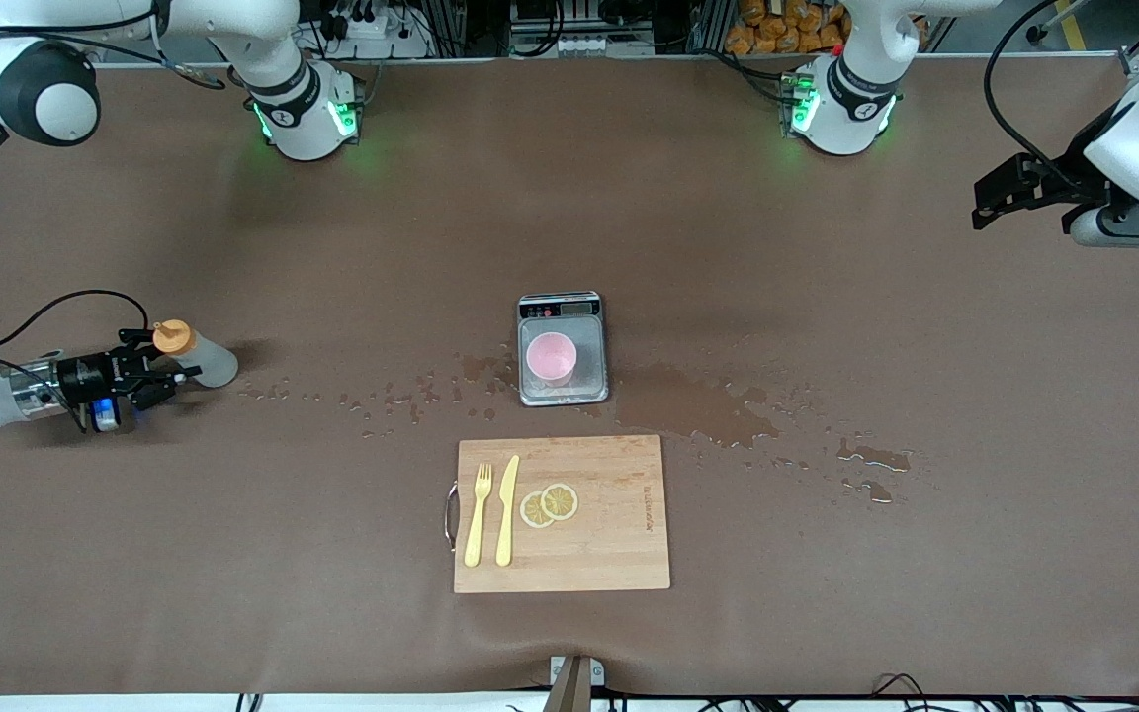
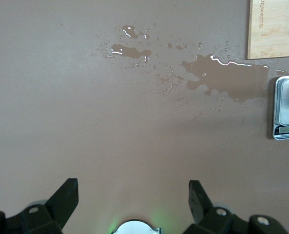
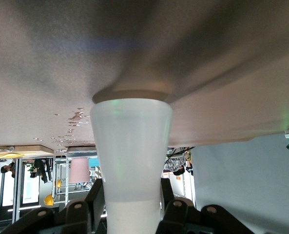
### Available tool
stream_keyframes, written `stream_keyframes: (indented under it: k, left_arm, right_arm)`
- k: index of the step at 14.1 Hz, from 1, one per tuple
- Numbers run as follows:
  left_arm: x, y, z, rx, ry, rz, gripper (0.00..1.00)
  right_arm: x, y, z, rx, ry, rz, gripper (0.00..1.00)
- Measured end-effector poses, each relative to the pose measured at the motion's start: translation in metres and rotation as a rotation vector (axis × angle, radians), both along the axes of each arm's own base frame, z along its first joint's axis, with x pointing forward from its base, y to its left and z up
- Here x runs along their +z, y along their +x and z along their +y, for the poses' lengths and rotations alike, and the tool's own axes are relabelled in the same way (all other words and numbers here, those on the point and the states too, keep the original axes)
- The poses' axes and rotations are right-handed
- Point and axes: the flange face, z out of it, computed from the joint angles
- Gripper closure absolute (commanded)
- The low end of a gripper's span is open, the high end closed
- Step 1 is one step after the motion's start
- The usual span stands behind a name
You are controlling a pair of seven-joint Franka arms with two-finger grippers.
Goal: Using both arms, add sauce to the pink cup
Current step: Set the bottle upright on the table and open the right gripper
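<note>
Mostly we see bare brown table (image 1: 925, 593) around everything, with wet puddles (image 1: 698, 405) mid-frame. Centre: pink cup (image 1: 551, 356) on the grey scale (image 1: 562, 348), with the cutting board (image 1: 589, 554) just below it holding fork (image 1: 478, 514), knife (image 1: 507, 509) and lemon slices (image 1: 550, 504). Far left, the right gripper (image 1: 166, 374) is clamped on the sauce (image 1: 196, 354), bottle standing on the table. Upper right edge, the left gripper (image 2: 133, 195) waits, fingers wide, holding nothing.

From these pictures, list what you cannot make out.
- Scale display: too small in the front view, cut off in the left wrist view.
- Sauce bottle fill level: not visible in any view.
- Pink cup contents: too small to tell.
- Right gripper fingertips: behind the bottle in the right wrist view.
</note>
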Motion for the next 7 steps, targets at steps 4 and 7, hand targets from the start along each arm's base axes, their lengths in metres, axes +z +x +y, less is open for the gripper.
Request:
stream_keyframes:
  k: [4,7]
  left_arm:
    - [-0.0001,0.0,-0.0006,-0.001,0.0,0.0,0.0]
    - [-0.0001,0.0,-0.0007,-0.001,0.0,0.0,0.0]
  right_arm:
    - [0.0022,0.0024,0.0024,0.002,0.008,-0.007,0.0]
    - [0.0063,0.0057,0.0015,0.004,0.003,-0.018,0.0]
